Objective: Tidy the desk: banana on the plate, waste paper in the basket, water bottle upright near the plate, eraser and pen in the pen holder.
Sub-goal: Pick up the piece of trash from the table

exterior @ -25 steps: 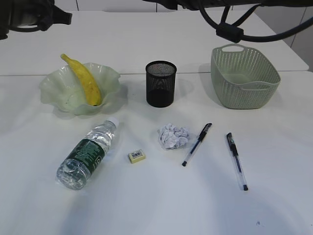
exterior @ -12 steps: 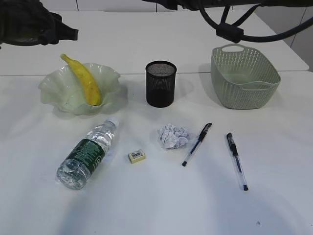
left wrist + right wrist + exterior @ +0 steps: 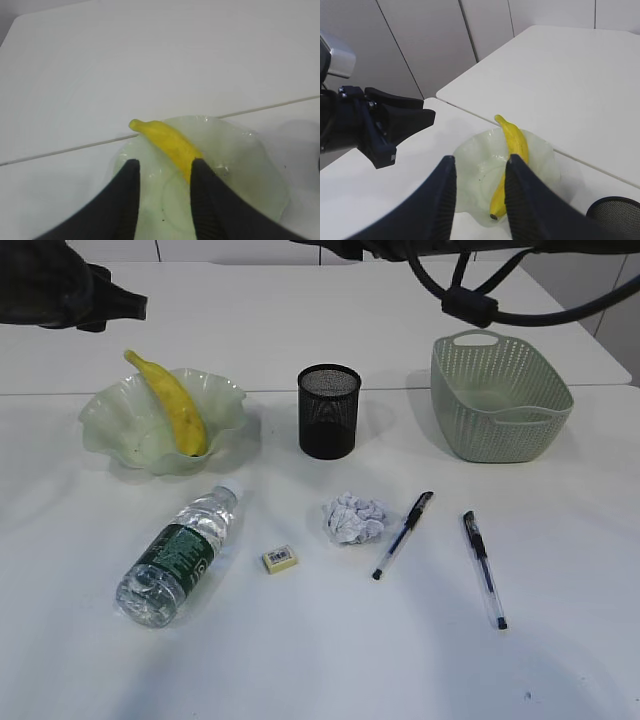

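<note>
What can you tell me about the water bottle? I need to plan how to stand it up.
The water bottle is clear plastic with a dark green label around its middle and a pale cap. It lies on its side on the white table, cap pointing up toward the plate, base toward the camera. Nothing touches it; the eraser lies apart on its right.

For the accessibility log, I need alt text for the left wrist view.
A yellow banana lies in a pale green translucent wavy-edged plate on a white table. The left gripper hangs above the plate, its black fingers apart and empty.
</note>
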### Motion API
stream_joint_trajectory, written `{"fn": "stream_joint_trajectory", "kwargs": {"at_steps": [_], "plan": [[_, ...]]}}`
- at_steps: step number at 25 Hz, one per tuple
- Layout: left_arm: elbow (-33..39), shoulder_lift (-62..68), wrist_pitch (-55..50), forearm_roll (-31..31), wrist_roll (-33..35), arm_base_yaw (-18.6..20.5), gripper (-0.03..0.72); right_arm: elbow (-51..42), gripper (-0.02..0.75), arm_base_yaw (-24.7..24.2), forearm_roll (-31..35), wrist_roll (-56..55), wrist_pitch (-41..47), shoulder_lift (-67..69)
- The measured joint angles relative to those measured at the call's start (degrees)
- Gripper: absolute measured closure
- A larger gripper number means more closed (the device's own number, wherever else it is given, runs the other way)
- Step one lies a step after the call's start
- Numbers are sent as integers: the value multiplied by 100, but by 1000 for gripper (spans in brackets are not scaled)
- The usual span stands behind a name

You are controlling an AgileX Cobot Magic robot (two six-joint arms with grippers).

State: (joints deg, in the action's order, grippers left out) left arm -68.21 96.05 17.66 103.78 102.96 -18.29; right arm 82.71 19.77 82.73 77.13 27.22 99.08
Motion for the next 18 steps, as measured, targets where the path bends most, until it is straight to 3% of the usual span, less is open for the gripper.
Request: {"fn": "stream_joint_trajectory", "kwargs": {"at_steps": [18], "plan": [[901, -267, 174, 153, 220, -764, 449, 0, 486, 0, 0, -71, 88, 0]]}}
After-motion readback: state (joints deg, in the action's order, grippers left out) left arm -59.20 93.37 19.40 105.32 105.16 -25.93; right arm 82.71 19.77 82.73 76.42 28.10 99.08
